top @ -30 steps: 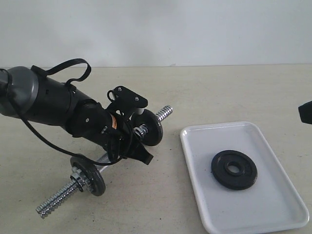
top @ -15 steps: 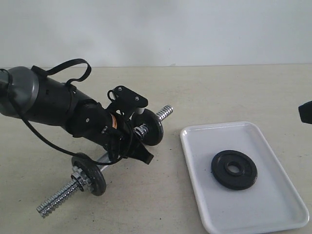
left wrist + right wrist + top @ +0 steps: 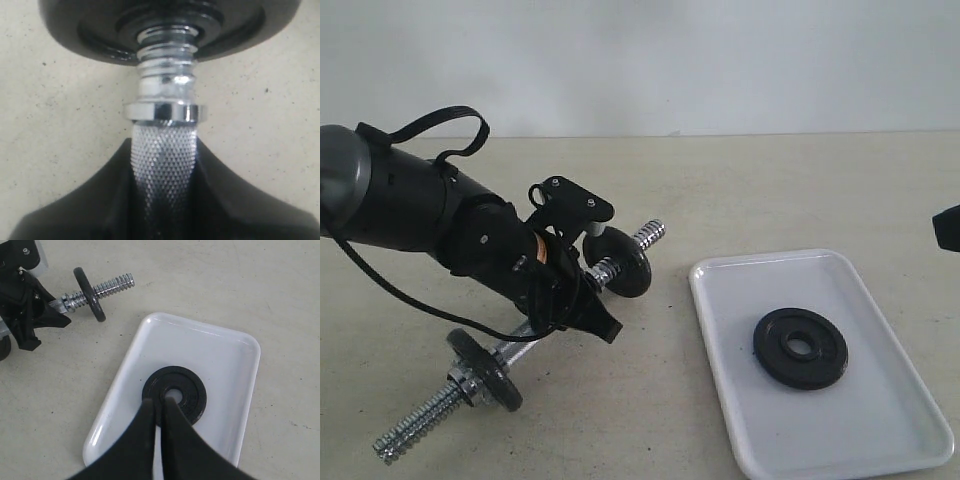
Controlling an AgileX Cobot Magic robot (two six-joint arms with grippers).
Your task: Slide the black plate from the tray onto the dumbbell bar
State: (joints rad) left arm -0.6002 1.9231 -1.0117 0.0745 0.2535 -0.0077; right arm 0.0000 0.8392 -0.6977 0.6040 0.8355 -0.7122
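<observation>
The black plate (image 3: 800,347) (image 3: 192,396) lies flat in the white tray (image 3: 880,400) (image 3: 225,352). The dumbbell bar (image 3: 425,418) (image 3: 164,150) slants across the table with one black disc (image 3: 485,370) near its front end and another (image 3: 620,262) (image 3: 90,25) near its far end. My left gripper (image 3: 582,305) (image 3: 164,165) is shut on the bar's knurled middle, just behind the chrome collar nut (image 3: 165,111). My right gripper (image 3: 160,402) is shut with nothing in it, above the tray, its tips over the plate's near edge. In the exterior view only a black piece of the right arm (image 3: 948,228) shows.
The bar's threaded far end (image 3: 650,235) (image 3: 117,282) points toward the tray, with bare beige table between them. The left arm (image 3: 410,205) and its cable loop fill the left side. A pale wall stands behind the table.
The left arm has shifted left and a little toward the front, carrying the bar with it. The plate, the tray and the right gripper have not moved.
</observation>
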